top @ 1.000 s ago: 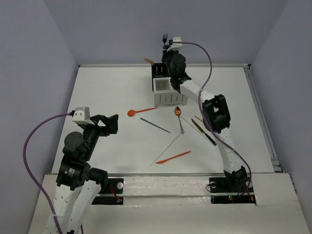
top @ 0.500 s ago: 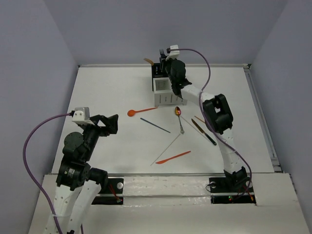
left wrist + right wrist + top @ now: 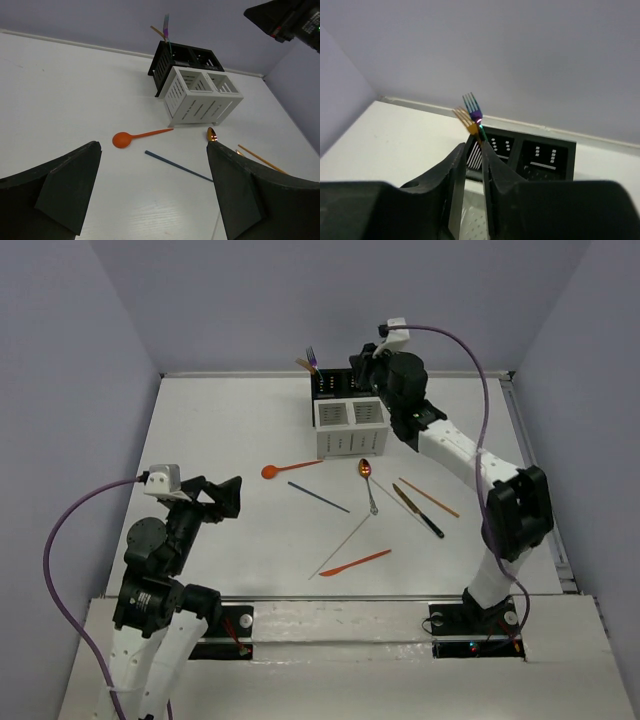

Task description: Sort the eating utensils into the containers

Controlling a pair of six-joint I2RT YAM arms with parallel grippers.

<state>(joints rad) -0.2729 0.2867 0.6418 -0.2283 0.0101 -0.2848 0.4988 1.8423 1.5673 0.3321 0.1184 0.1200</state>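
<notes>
The containers are a joined block, two white (image 3: 350,430) in front and two black (image 3: 335,387) behind. An iridescent blue fork (image 3: 312,359) and a gold fork (image 3: 303,364) stand in the left black container. My right gripper (image 3: 360,368) hovers just right of them, its jaws a narrow gap apart and empty; in the right wrist view (image 3: 473,147) both forks (image 3: 471,106) rise beyond its tips. My left gripper (image 3: 232,495) is wide open and empty, low at the left. An orange spoon (image 3: 285,469), blue chopstick (image 3: 318,497) and gold spoon (image 3: 368,480) lie on the table.
A silver chopstick (image 3: 345,543), an orange knife (image 3: 356,562), a black-handled knife (image 3: 417,510) and an orange chopstick (image 3: 430,498) also lie on the white table. Grey walls close the back and sides. Purple cables loop off both wrists.
My right gripper lowered the blue fork into the left black container, let go of it and swung to the right. My left arm barely moved.
</notes>
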